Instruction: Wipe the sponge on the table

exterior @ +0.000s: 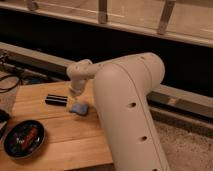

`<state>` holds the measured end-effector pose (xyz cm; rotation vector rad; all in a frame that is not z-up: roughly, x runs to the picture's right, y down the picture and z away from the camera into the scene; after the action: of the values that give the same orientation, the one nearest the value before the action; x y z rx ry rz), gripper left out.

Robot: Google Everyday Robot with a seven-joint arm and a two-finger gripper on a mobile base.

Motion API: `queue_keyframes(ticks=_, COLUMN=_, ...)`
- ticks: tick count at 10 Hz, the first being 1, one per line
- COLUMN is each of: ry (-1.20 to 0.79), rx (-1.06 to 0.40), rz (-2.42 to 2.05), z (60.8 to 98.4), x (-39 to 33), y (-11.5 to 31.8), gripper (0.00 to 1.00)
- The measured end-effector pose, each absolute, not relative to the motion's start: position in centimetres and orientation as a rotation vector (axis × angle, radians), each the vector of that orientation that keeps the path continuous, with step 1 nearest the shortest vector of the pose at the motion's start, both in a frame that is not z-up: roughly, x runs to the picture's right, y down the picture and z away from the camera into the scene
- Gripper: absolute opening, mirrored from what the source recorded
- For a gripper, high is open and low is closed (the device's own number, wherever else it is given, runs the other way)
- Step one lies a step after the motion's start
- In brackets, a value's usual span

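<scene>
Hand (76, 98) of mine is down at the blue-grey sponge (79, 108) on the wooden table (65, 135), near a black bar (56, 100); whether it grips, I cannot tell.

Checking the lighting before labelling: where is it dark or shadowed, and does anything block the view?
Camera view: warm, dim light; the background behind the table is near black; a shadow edges the sponge just below the claw; the arm hides the table's right part.

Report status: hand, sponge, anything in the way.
Hand low over small blue-grey rectangular sponge, contact unclear. Sponge flat on light wooden plank table. Long black rectangular bar lies close beside it.
</scene>
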<state>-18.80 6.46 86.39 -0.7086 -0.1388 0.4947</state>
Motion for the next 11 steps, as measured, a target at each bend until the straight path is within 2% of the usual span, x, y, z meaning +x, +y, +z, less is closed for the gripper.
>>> queue_keyframes(ticks=4, ry=-0.136, rx=-0.73, rz=0.498, z=86.8, x=-18.7, y=7.0, gripper=0.8)
queue_keyframes(ticks=11, ry=-0.147, rx=-0.825, rz=0.565, z=90.6, x=-18.0, y=11.6, gripper=0.8)
